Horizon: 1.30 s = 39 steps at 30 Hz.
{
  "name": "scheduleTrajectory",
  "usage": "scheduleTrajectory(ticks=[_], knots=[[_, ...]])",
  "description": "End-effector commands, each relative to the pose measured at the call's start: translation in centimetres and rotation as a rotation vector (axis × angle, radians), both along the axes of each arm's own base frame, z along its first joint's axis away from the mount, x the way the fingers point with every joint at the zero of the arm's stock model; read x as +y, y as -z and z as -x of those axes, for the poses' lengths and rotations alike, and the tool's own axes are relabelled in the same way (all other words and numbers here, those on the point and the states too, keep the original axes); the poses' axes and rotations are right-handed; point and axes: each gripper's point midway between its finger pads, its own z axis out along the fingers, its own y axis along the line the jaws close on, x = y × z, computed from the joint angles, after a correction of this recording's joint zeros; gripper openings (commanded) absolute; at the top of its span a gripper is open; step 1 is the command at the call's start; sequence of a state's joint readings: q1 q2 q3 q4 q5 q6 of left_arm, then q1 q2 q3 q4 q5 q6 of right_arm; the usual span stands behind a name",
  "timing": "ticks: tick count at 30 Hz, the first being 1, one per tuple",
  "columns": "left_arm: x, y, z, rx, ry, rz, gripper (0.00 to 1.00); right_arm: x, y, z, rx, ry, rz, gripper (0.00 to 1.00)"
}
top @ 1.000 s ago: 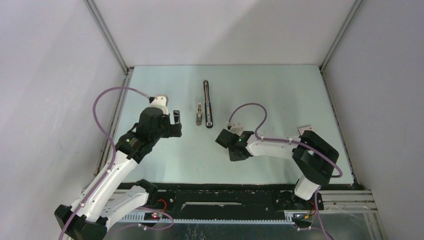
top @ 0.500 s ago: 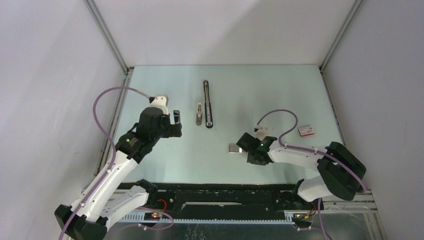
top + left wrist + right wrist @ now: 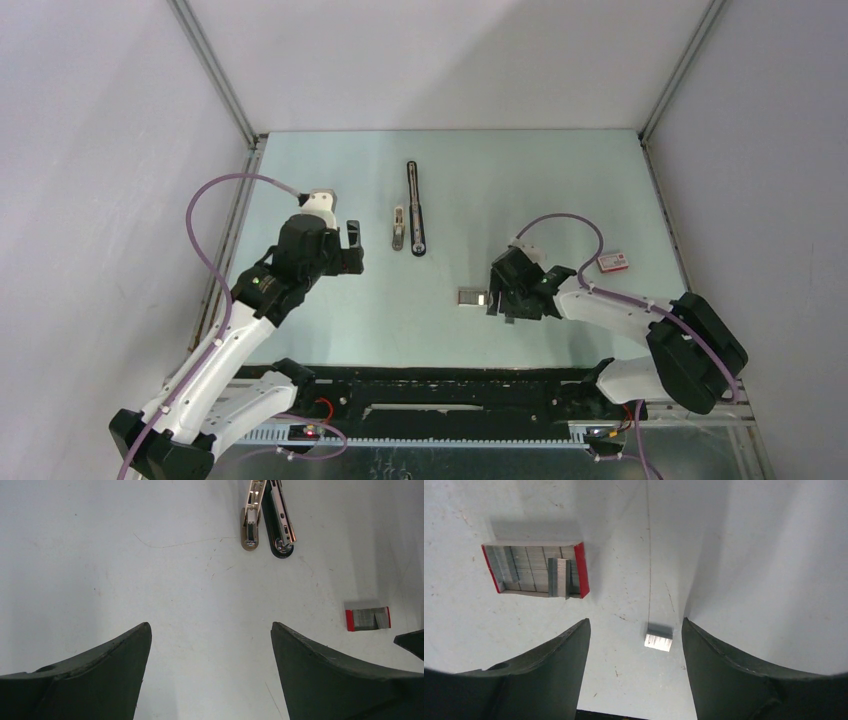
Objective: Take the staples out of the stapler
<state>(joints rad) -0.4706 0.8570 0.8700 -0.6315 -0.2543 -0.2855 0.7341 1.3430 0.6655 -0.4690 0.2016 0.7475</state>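
The stapler (image 3: 415, 208), a long thin black bar, lies at the table's middle back, and its rounded end shows in the left wrist view (image 3: 278, 522). A second (image 3: 399, 228), smaller stapler, opened out, lies just left of it and also shows in the left wrist view (image 3: 251, 517). My left gripper (image 3: 350, 240) is open and empty, left of and nearer than both (image 3: 210, 630). My right gripper (image 3: 500, 298) is open (image 3: 634, 627). A small silvery block (image 3: 659, 637) lies on the table between its fingers, untouched.
A grey tray with red ends (image 3: 472, 296), holding staple sticks, sits just left of the right gripper; it shows in the right wrist view (image 3: 535, 570) and the left wrist view (image 3: 368, 618). A small red-and-white box (image 3: 613, 262) lies at the right. White walls enclose the table.
My right arm has drawn back to the right, uncovering the grey tray on the table and the red-and-white box. The left arm and both staplers have not moved.
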Motion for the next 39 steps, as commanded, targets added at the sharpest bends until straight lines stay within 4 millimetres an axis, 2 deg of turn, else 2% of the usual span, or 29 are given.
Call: scheduleTrajectory(ticks=[1,6,14,28,34,39], knots=[[0.1,-0.3,-0.2,-0.014,0.013,-0.01,0.95,1.6,-0.6,-0.2,0.002,-0.179,-0.106,0.76],[0.1,-0.2,-0.2,-0.012,0.014,-0.012,0.95,0.8,-0.3,-0.2,0.008,-0.203,-0.086,0.76],[0.0,-0.2,-0.3,-0.01,0.016,-0.012,0.95,1.5,0.0,0.7,0.045,-0.283,-0.116,0.76],[0.0,-0.2,-0.3,-0.01,0.015,-0.012,0.95,1.1,-0.1,2.5,0.091,-0.273,-0.09,0.73],[-0.1,-0.1,-0.3,-0.005,0.021,-0.01,0.95,1.5,0.0,3.0,0.094,-0.279,-0.082,0.64],[0.0,-0.2,-0.2,-0.011,0.016,-0.011,0.95,0.4,0.5,2.7,0.085,-0.235,-0.01,0.58]])
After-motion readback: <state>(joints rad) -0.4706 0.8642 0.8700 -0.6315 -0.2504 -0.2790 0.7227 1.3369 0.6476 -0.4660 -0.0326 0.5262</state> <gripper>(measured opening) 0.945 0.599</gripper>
